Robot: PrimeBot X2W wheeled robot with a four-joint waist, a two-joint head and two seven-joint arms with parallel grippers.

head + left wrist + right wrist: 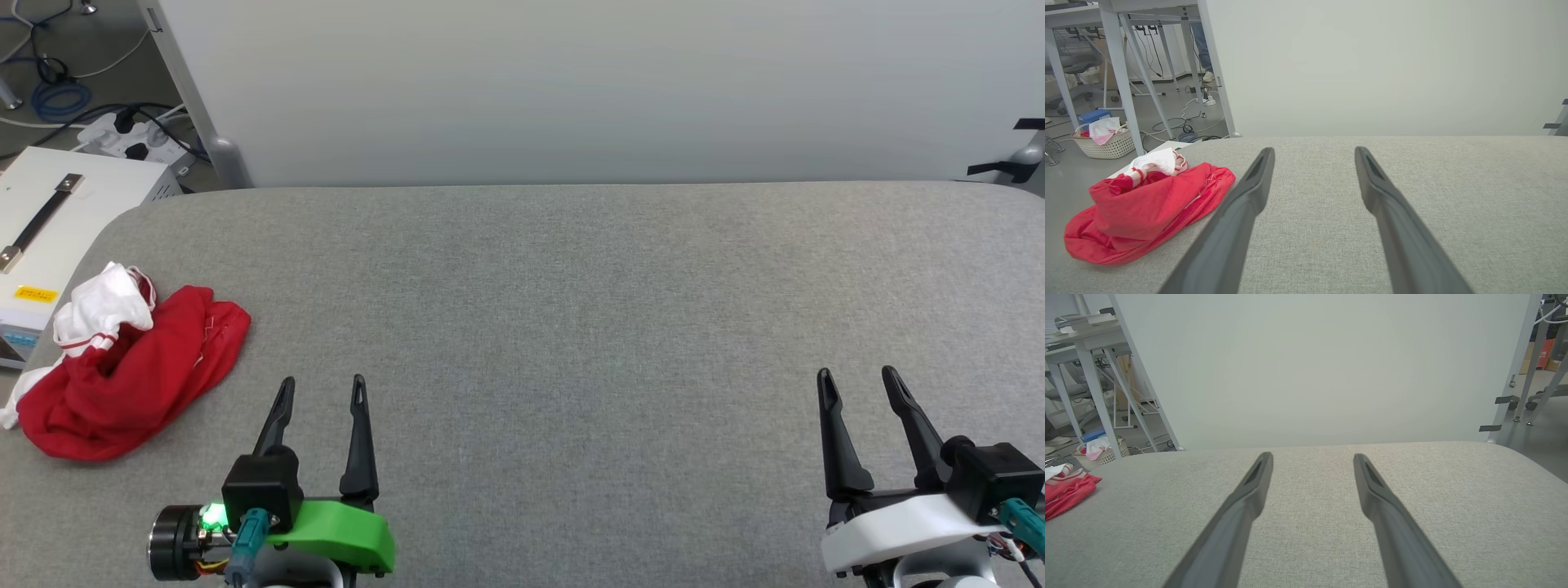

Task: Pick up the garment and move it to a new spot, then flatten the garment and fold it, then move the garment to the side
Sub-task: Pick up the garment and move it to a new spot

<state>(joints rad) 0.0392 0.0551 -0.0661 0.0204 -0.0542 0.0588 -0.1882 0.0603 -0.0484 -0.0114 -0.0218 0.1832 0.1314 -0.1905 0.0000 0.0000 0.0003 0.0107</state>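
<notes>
Red and crumpled, the garment (pixel 135 384) is lying bunched at the left edge of the grey table (pixel 571 310), white sleeve (pixel 102 306) on top. My left claw (pixel 321 390) is hovering near it, its 2 fingers spread wide and gripping nothing. My right claw (pixel 859 380) is hanging well apart, equally spread.

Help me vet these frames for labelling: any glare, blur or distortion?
Head view: soft even light, no glare, red shirt crisp, with faint shadows only. Left wrist view: left end effector blurs toward the bottom edge, shirt sharp. Right wrist view: right end effector equally soft up close; white panel edges splay outward, probably a wide-lens effect.
</notes>
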